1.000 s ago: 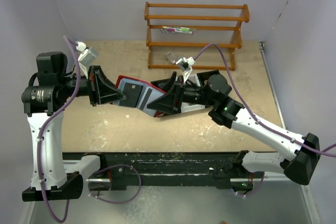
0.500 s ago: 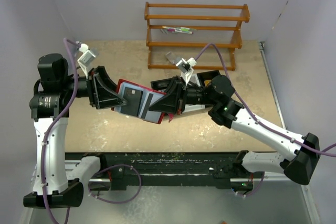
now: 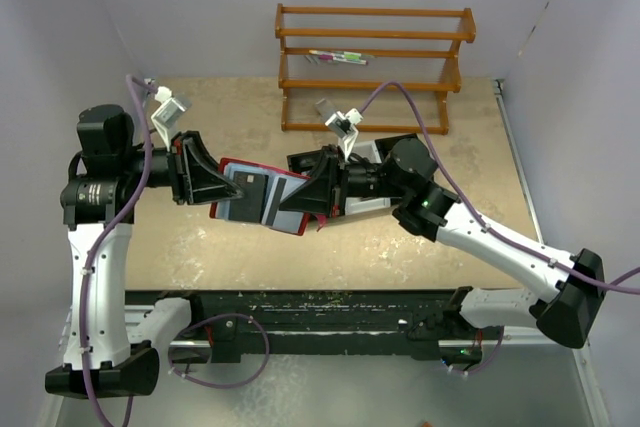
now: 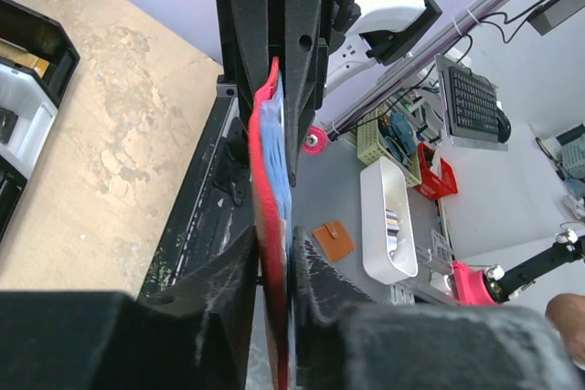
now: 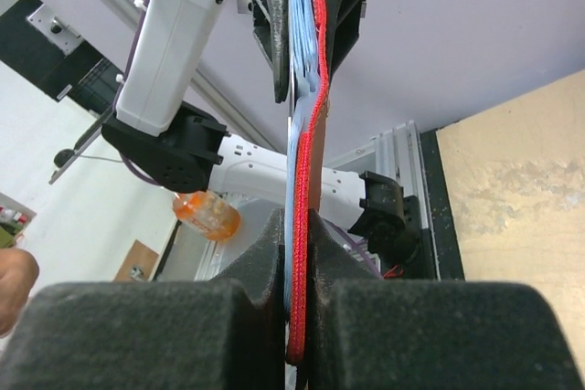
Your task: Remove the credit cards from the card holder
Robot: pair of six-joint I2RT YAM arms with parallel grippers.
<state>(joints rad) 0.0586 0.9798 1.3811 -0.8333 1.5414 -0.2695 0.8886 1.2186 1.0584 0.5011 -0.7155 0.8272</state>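
Note:
The red card holder [image 3: 262,198] hangs open in the air above the table, stretched between my two grippers. Grey credit cards [image 3: 251,185] show behind its clear sleeves. My left gripper [image 3: 229,187] is shut on its left end, and my right gripper [image 3: 292,201] is shut on its right end. In the left wrist view the card holder [image 4: 263,162] runs edge-on from my left gripper [image 4: 273,267] up to the right one's fingers [image 4: 302,61]. Seen from the right wrist, the card holder [image 5: 309,134] is pinched by my right gripper [image 5: 296,244], blue-tinted sleeves on its left face.
A wooden rack [image 3: 372,67] stands at the back of the table. A black-and-white tray [image 3: 392,147] lies behind the right arm. Purple walls close in the left, back and right sides. A black rail [image 3: 320,312] runs along the near edge.
My right gripper has shut on the holder's right end. The left gripper loosened and closed again on the left end. The holder has shifted a little toward the near edge.

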